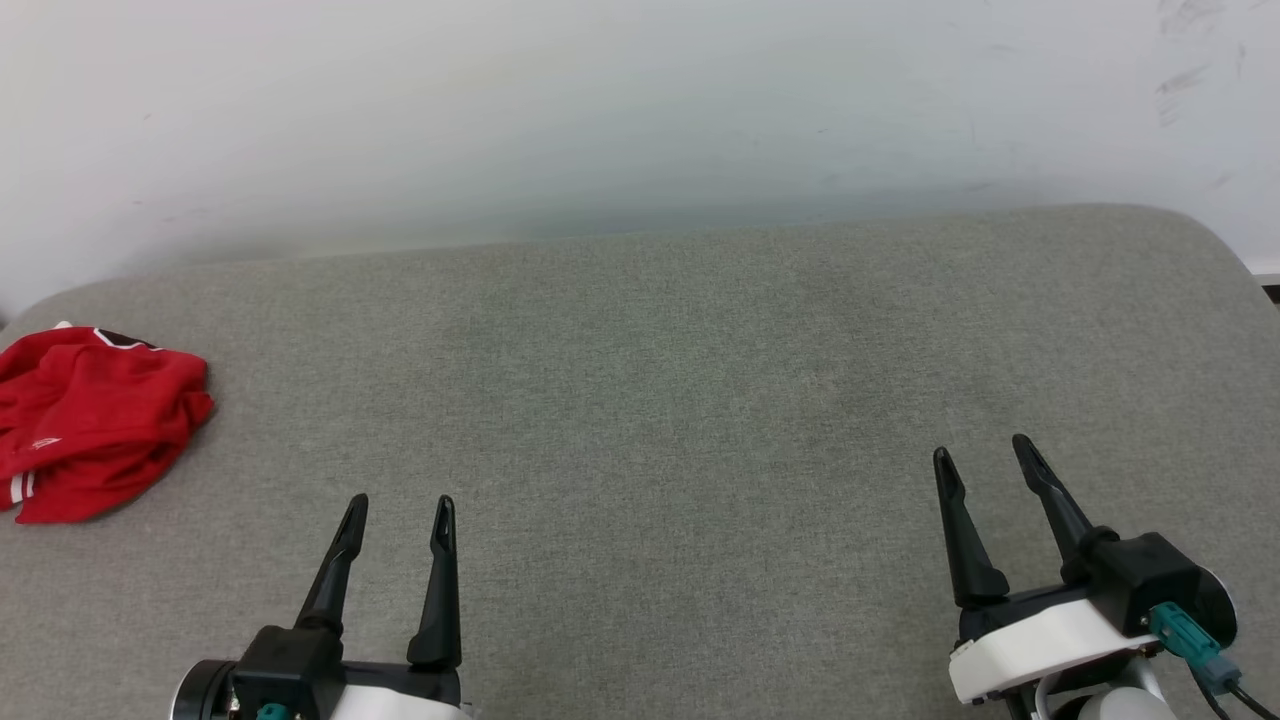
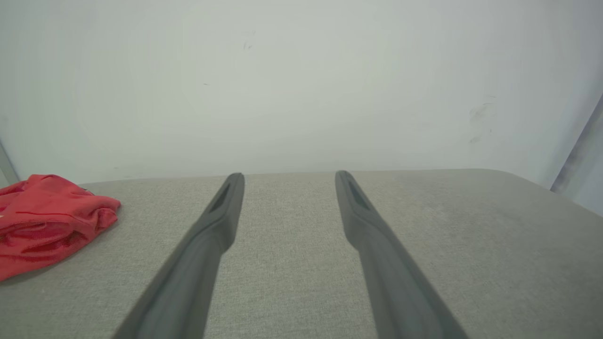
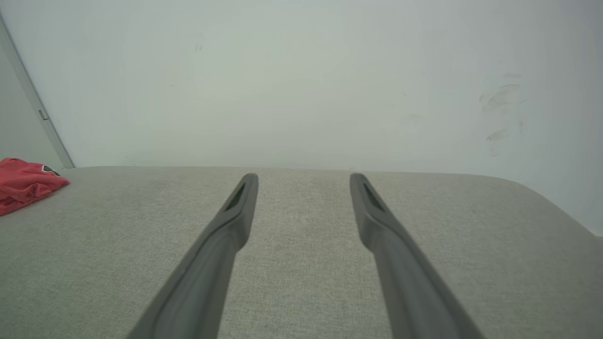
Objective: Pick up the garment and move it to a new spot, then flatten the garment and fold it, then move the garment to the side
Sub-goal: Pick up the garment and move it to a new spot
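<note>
While the crumpled red jersey garment (image 1: 95,420) with white trim is lying bunched at the far left edge of the grey fabric-covered table (image 1: 650,400), partly running past the head view's left border, both grippers are hovering along the near edge with nothing between their fingers. The left gripper (image 1: 402,500) is standing wide open toward the near-left corner, its two long dark fingers pointing at the far edge. The garment is sitting well apart from it, further left and further back. The right gripper (image 1: 980,446) is likewise spreading its fingers fully, empty, over the near-right part of the table. Between the two grippers a broad stretch of bare grey fabric is lying open, reaching all the way to the far edge, where the table is meeting a pale white wall (image 1: 600,100). The far-right corner is curving round, as is the far-left corner just behind the garment. Faint scuff marks are showing on the wall at the upper right.
</note>
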You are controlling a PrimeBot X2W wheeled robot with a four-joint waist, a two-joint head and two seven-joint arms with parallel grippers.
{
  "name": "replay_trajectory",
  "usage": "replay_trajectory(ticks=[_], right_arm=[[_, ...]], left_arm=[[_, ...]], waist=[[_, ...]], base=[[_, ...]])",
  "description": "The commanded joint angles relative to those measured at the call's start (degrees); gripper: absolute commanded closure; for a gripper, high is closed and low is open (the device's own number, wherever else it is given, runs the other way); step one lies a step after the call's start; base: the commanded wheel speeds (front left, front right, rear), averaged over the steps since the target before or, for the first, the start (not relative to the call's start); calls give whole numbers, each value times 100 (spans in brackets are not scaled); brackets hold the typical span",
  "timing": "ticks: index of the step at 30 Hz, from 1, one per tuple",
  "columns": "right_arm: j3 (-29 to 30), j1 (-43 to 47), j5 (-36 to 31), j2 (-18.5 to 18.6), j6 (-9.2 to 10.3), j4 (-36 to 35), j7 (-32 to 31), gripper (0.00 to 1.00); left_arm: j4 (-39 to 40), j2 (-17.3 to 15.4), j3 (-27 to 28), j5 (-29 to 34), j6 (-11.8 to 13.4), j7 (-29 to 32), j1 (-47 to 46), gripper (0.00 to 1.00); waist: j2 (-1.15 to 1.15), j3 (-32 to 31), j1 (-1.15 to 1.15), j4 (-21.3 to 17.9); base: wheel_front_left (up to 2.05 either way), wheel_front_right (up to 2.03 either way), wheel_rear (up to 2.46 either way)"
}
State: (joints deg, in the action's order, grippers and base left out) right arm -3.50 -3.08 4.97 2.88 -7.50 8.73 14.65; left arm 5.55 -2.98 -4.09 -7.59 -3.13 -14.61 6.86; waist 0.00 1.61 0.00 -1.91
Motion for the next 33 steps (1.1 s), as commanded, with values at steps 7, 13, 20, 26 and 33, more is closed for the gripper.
replay_trajectory(ticks=[7, 13, 20, 26, 33], right_arm=[[-21, -20, -149, -1, 2, -31, 57, 0], [-86, 53, -115, -2, 2, -26, 57, 0], [-204, 165, -49, -2, 2, 4, 57, 0], [-341, 241, 38, -2, 2, 35, 57, 0], [-497, 306, 151, -2, 2, 87, 56, 0]], left_arm=[[-2, 13, -37, 113, -22, -63, 96, 0], [-67, 12, 61, 69, -45, -62, 69, 0], [-95, 12, 241, 103, -97, -62, 139, 0], [-107, 11, 412, 147, -165, -62, 230, 0], [-93, 12, 585, 219, -245, -62, 356, 0]], waist=[[0, -9, 0, 30], [0, -29, 0, 249], [0, -100, 0, 785], [0, -195, 0, 1400], [0, -302, 0, 2053]], base=[[0, 0, 0], [0, 0, 0], [0, 0, 0], [0, 0, 0], [0, 0, 0]])
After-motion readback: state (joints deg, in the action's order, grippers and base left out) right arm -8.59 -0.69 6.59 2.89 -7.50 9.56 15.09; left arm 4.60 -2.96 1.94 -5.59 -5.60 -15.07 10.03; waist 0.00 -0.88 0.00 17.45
